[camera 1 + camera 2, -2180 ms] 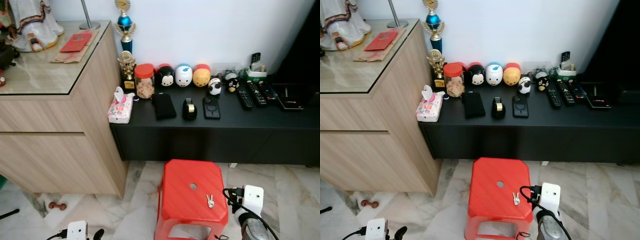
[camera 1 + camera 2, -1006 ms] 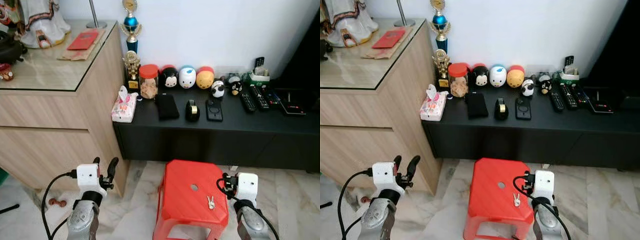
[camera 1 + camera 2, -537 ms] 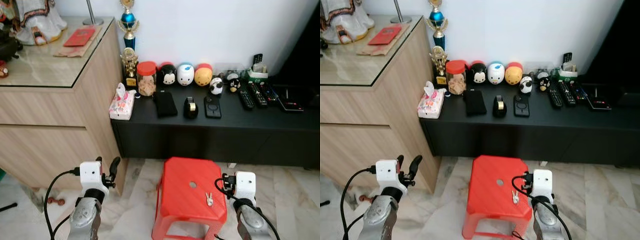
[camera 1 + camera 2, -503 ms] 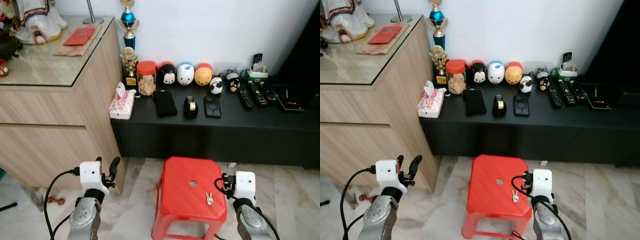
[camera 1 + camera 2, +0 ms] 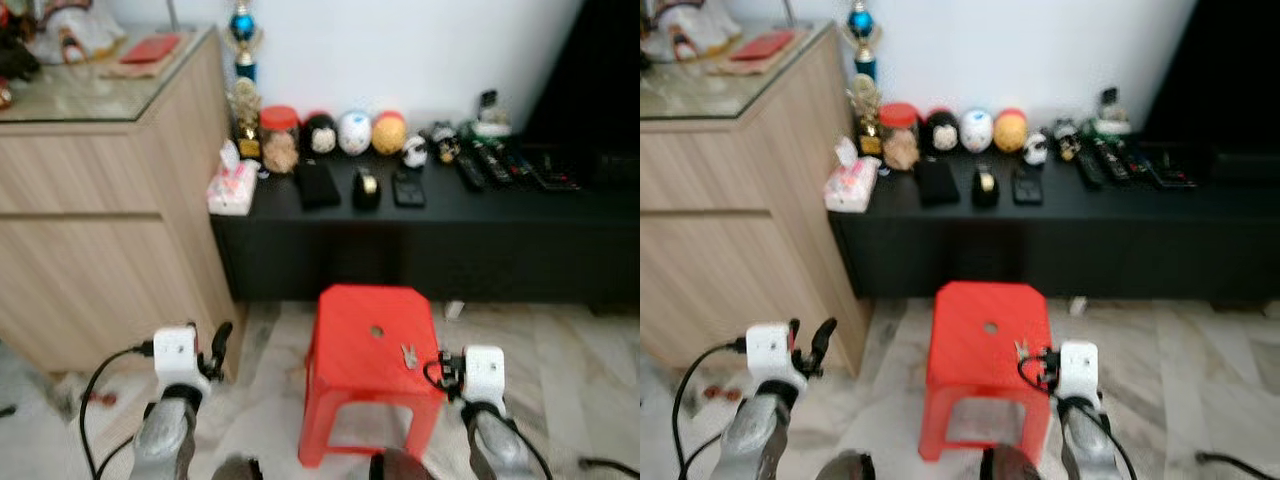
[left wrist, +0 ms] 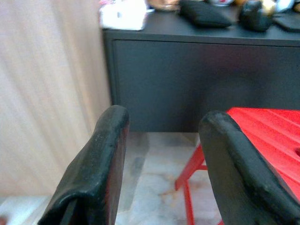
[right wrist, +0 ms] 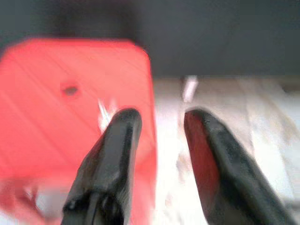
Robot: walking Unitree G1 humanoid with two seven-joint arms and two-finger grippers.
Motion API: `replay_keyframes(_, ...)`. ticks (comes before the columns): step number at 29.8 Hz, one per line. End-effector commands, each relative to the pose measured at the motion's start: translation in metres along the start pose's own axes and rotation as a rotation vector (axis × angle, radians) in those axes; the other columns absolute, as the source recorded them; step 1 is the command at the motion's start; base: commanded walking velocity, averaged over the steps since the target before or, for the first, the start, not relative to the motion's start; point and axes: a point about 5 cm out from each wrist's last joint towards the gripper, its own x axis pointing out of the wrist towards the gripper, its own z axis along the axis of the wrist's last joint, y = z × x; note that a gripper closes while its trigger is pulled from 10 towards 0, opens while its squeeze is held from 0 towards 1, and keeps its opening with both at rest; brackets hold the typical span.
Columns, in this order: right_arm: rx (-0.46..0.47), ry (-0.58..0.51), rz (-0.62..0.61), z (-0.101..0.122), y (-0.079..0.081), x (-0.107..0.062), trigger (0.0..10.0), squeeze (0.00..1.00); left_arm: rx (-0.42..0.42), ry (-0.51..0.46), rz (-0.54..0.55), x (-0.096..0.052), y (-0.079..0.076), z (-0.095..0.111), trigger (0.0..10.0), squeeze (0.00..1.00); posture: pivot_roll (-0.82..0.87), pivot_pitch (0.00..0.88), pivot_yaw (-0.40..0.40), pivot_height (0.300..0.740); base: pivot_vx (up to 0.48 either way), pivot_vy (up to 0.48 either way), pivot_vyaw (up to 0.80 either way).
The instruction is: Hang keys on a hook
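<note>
On the red stool: the keys (image 5: 408,354) lie flat near the stool's right edge, just beside the small round hole, and nothing holds them.
Change: compared with half a second ago, the red stool (image 5: 360,330) sits higher and smaller in the head views and its legs show; the camera pulled back, the things did not move.
Meaning: pick-up is not yet begun; no hook can be made out.
Right tool (image 7: 157,136): fingers apart, empty, just beside the stool's right edge, pointing forward past it, the keys off to the left.
Left tool (image 6: 161,154): fingers apart, empty, well left of the stool.
Materials: stool is ribbed glossy plastic with rounded corners; keys are small thin metal; marble floor (image 5: 580,370) is smooth.
</note>
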Motion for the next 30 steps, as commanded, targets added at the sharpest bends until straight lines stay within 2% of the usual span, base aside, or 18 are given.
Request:
replay_keyframes(1, -0.006, -0.034, 0.017, 0.0116, 0.0042, 0.0062, 10.0, 0.00, 0.003, 0.023, 0.016, -0.0050, 0.0032, -0.0047, 10.0, 0.00, -0.09, 0.000, -0.028, 0.638, 0.000, 0.000, 0.00)
replay_keyframes(16, -0.024, -0.025, 0.043, 0.0077, 0.0046, 0.0046, 10.0, 0.00, -0.023, 0.040, -0.005, -0.0020, 0.0011, -0.0055, 10.0, 0.00, -0.10, 0.000, -0.024, 0.638, 0.000, 0.000, 0.00)
replay_keyframes(20, -0.024, -0.030, 0.049, 0.0064, 0.0041, 0.0032, 10.0, 0.00, -0.024, 0.039, 0.017, -0.0028, 0.0061, -0.0059, 10.0, 0.00, -0.10, 0.000, -0.024, 0.638, 0.000, 0.000, 0.60)
replay_keyframes(22, -0.019, -0.027, 0.045, 0.0057, 0.0034, 0.0029, 10.0, 0.00, -0.023, 0.040, 0.015, -0.0026, 0.0062, -0.0060, 10.0, 0.00, -0.10, 0.000, -0.024, 0.638, 0.244, 0.000, 0.80)
replay_keyframes(30, 0.017, -0.025, 0.017, 0.0069, -0.0002, 0.0042, 10.0, 0.00, -0.015, 0.052, -0.002, -0.0014, 0.0061, -0.0079, 10.0, 0.00, -0.11, 0.000, -0.018, 0.638, 0.322, 0.000, 0.00)
